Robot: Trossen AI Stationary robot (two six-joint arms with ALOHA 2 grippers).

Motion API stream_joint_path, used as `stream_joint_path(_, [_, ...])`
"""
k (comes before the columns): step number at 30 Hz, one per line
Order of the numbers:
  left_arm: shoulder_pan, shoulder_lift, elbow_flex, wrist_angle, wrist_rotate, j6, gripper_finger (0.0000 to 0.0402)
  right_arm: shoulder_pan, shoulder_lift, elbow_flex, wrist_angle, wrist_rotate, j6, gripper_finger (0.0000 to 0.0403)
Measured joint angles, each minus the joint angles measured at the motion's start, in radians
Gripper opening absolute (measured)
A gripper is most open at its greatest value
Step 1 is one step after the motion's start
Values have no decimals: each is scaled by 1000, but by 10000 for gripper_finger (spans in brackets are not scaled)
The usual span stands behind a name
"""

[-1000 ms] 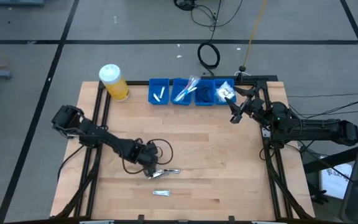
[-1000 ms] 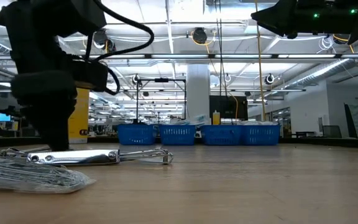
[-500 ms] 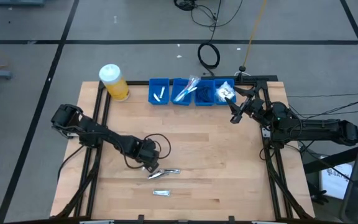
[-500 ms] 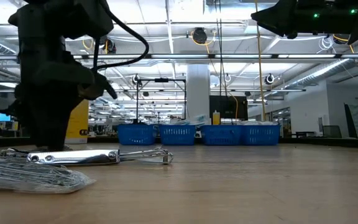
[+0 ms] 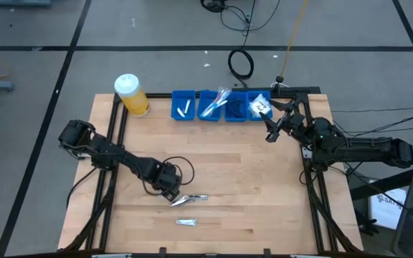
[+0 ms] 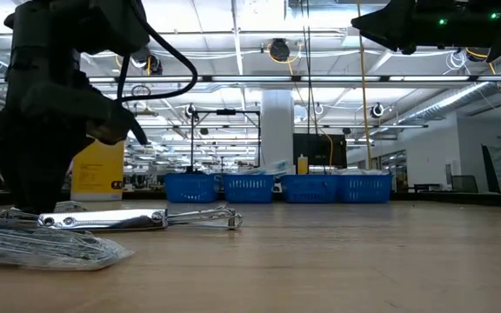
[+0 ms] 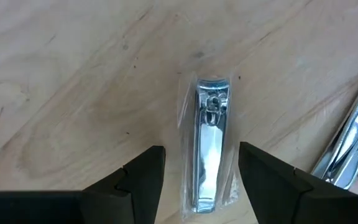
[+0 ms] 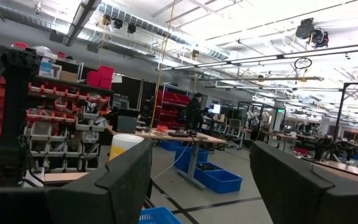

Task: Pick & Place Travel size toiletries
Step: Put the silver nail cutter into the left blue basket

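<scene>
Over the near middle of the pale wooden counter (image 5: 264, 186), the left gripper (image 7: 197, 171) hangs low with its jaws released, one dark finger (image 7: 138, 180) on each side of a shiny metal nail clipper in a clear plastic wrapper (image 7: 209, 146). The fingers stand apart from the wrapper on both sides; nothing is gripped. The clipper lies flat on the wood, its cutting end pointing away from the wrist. Just beside it lies a second silvery metal tool (image 7: 353, 140), also flat on the wood. From above, one shiny piece (image 5: 191, 198) sits right at the gripper's tip and another wrapped one (image 5: 187, 222) lies near it, closer to the counter's front edge.

The right gripper (image 5: 272, 127) waits raised above the far right corner, jaws spread wide and holding nothing, beside the row of four small blue plastic bins (image 5: 221, 106) that hold more small toiletries. A yellow jar with a white cap (image 5: 130, 94) stands just left of that row.
</scene>
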Motion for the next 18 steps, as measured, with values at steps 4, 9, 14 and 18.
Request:
stream_joint_path(4, [-8, 0, 0, -10, -13, -16, 177, 0, 0, 0, -1, 0, 0, 256])
stream_joint_path(9, [-9, 0, -1, -15, -41, -10, 100, 0, 0, 0, -1, 0, 0, 256])
stream_joint_path(14, [-10, 0, -1, -1, -120, 61, 21, 0, 0, 0, -3, 0, 0, 256])
stream_joint_path(18, [-8, 2, -5, 55, -256, 165, 27, 0, 0, 0, -6, 0, 0, 256])
